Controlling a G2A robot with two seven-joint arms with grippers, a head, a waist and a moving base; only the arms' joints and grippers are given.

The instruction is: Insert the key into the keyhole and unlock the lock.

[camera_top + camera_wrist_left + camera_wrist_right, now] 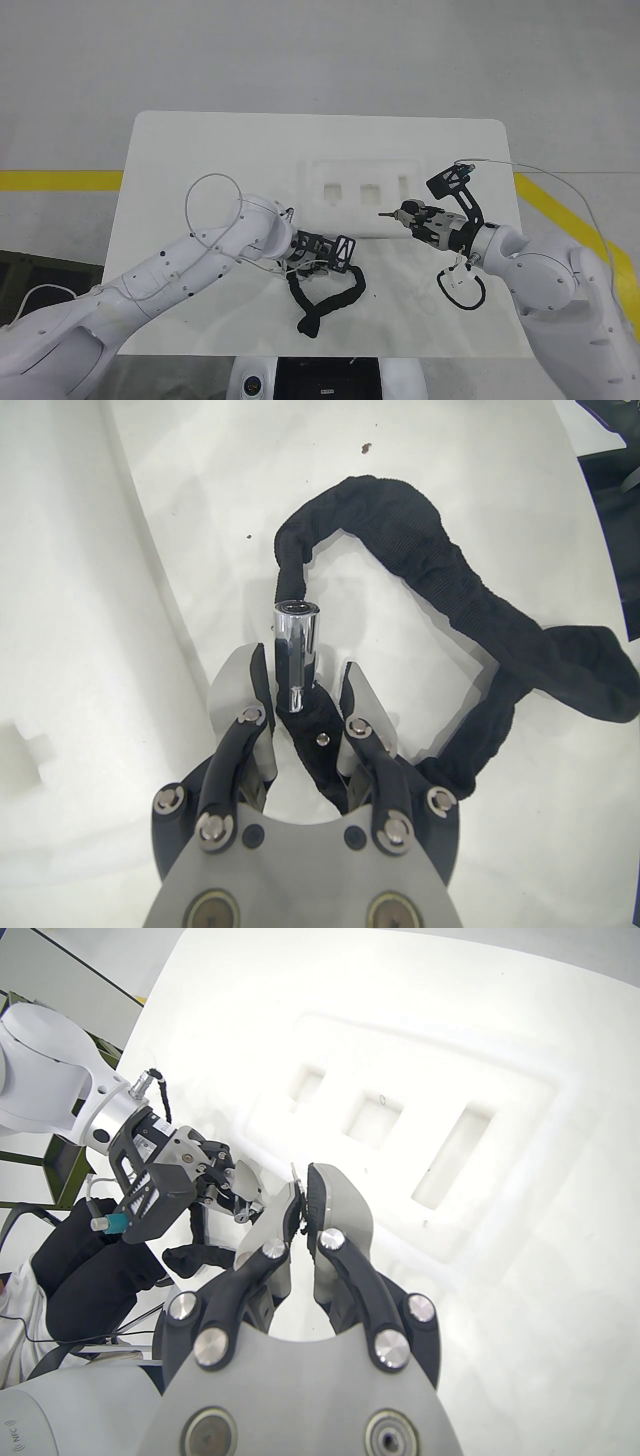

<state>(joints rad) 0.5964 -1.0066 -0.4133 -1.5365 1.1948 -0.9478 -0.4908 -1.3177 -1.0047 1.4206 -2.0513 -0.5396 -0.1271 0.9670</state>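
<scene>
The lock is a chrome cylinder (295, 655) on a black fabric-sleeved chain (450, 590). My left gripper (302, 665) is part open around the cylinder, and its keyhole end (295, 606) points away from the wrist. In the top view that gripper (342, 252) sits at the table's middle, with the chain (322, 300) looping toward the front edge. My right gripper (301, 1188) is shut on the key (295, 1175), whose thin tip sticks out past the pads. From above, the key (384, 213) points left, a short way right of and behind the lock, apart from it.
A white foam tray (365, 165) with three rectangular recesses lies just behind the grippers. The white table (200, 150) has bare room on its left and far right. A loose black cable loop (462, 288) hangs under the right wrist.
</scene>
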